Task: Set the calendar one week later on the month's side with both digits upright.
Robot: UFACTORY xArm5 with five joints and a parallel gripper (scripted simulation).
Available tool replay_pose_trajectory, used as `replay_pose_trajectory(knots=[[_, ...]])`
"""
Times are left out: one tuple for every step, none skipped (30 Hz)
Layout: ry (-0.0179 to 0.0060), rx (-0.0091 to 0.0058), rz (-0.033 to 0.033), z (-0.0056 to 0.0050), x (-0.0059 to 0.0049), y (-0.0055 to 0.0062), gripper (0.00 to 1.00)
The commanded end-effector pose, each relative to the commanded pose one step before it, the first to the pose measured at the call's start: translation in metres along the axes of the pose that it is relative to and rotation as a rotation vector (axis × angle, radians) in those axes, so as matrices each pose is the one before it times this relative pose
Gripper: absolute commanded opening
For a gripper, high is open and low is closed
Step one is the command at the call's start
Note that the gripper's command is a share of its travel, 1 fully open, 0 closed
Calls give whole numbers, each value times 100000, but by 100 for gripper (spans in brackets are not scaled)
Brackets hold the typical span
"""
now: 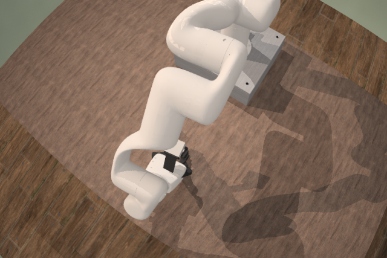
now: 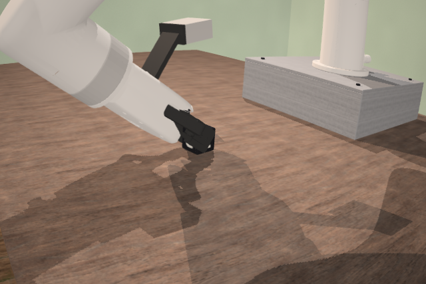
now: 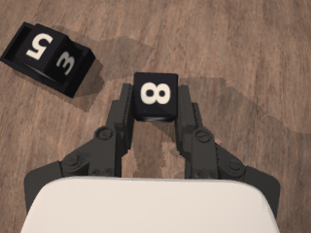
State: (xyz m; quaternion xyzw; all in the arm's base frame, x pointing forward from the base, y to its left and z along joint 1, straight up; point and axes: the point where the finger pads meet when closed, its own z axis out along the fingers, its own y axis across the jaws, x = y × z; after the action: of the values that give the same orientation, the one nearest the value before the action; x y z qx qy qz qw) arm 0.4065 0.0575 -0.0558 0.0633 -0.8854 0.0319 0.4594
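At ten o'clock, the tray (image 3: 74, 86) holds one cube (image 3: 46, 48), presumably kept there for pairing. At centre, the gripper (image 1: 187, 163) (image 2: 206, 140) (image 3: 155, 98) pinches the "8" cube (image 2: 213, 140) (image 3: 155, 94) by opposite sides, likely for reorientation; its digit lies sideways.

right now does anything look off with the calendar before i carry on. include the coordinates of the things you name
Yes: the 8 cube (image 2: 209, 145) (image 3: 155, 93) is outside the tray (image 3: 74, 88), which holds only the other cube (image 3: 40, 46) and has a gap beside it. No damage shows.
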Motion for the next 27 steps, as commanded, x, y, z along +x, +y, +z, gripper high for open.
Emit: replay_pose_trajectory(knots=[[-359, 0, -1, -173, 17, 0, 33], [0, 0, 0, 0, 0, 0, 33], [0, 0, 0, 0, 0, 0, 37], [0, 0, 0, 0, 0, 0, 37], [0, 0, 0, 0, 0, 0, 37], [0, 0, 0, 0, 0, 0, 37], [0, 0, 0, 0, 0, 0, 37], [0, 0, 0, 0, 0, 0, 41], [0, 0, 0, 0, 0, 0, 41], [0, 0, 0, 0, 0, 0, 41], [0, 0, 0, 0, 0, 0, 45], [0, 0, 0, 0, 0, 0, 45], [0, 0, 0, 0, 0, 0, 45], [0, 0, 0, 0, 0, 0, 49], [0, 0, 0, 0, 0, 0, 49], [0, 0, 0, 0, 0, 0, 49], [0, 0, 0, 0, 0, 0, 71], [0, 0, 0, 0, 0, 0, 71], [0, 0, 0, 0, 0, 0, 71], [0, 0, 0, 0, 0, 0, 71], [0, 0, 0, 0, 0, 0, 71], [0, 0, 0, 0, 0, 0, 71], [0, 0, 0, 0, 0, 0, 71], [0, 0, 0, 0, 0, 0, 71], [0, 0, 0, 0, 0, 0, 71], [0, 0, 0, 0, 0, 0, 71], [0, 0, 0, 0, 0, 0, 71]])
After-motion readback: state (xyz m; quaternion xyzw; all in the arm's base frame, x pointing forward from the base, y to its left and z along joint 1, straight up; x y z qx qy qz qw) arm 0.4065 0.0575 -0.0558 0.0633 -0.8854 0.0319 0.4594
